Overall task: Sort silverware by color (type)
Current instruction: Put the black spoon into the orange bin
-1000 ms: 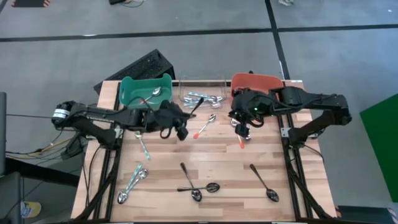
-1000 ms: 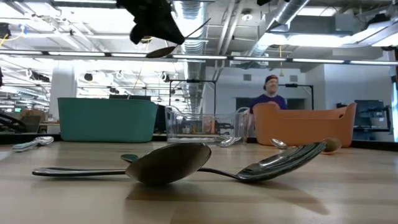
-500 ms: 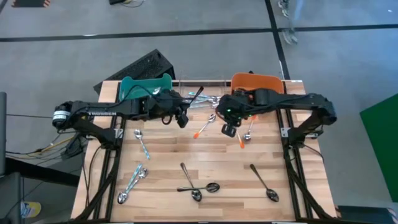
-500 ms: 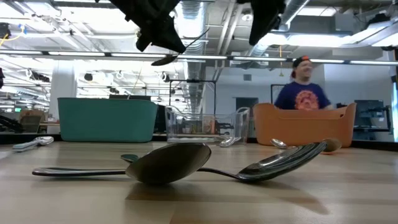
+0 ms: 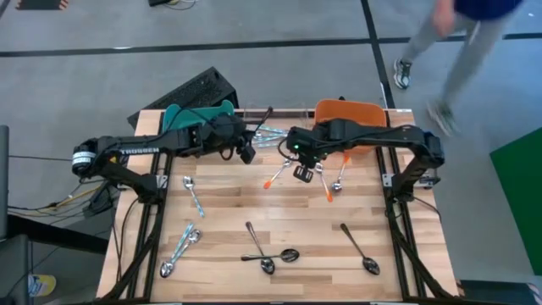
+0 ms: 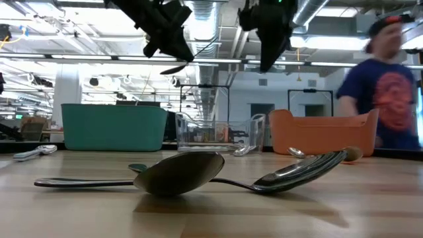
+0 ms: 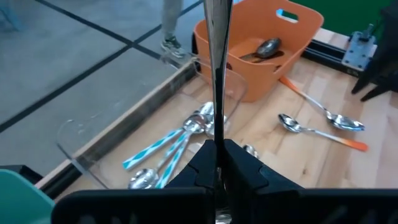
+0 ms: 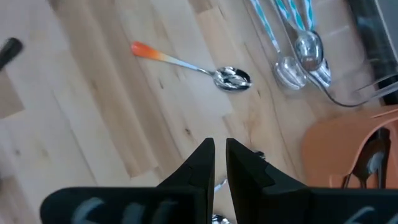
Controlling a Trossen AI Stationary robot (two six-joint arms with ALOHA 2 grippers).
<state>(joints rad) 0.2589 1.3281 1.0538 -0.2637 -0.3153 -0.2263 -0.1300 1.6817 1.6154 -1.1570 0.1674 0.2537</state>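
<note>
My left gripper (image 5: 251, 144) (image 7: 218, 163) is shut on a dark-handled spoon (image 5: 262, 121) (image 6: 198, 51), high above the table between the teal bin (image 5: 199, 117) and the clear bin (image 5: 279, 114). My right gripper (image 5: 301, 174) (image 8: 219, 155) (image 6: 266, 65) is slightly open and empty. It hangs above the table just right of an orange-handled spoon (image 5: 278, 174) (image 8: 186, 64) that lies flat on the wood. Two more orange-handled spoons (image 5: 329, 185) lie in front of the orange bin (image 5: 347, 113). Several teal-handled spoons (image 7: 165, 148) lie inside the clear bin. My left gripper pinches the spoon's thin dark handle (image 7: 218, 134) between its two fingers, which lie along the handle. The handle's free end (image 5: 270, 109) sticks out past the fingertips toward the far edge, over the clear bin. The bowl (image 6: 174, 66) shows below the gripper. The spoon is lifted clear.
On the near half of the table lie a teal-handled spoon (image 5: 194, 196), a cluster of teal-handled spoons (image 5: 181, 251) and three dark-handled spoons (image 5: 259, 245) (image 5: 284, 255) (image 5: 360, 249). A spoon lies in the orange bin (image 7: 264, 48). A person (image 5: 461, 42) walks past beyond the far right corner.
My left gripper has carried the dark spoon toward the far edge, nearer the clear bin. My right gripper has moved toward the table's left, away from the orange bin and toward the lone orange-handled spoon. A person has walked across behind the table.
</note>
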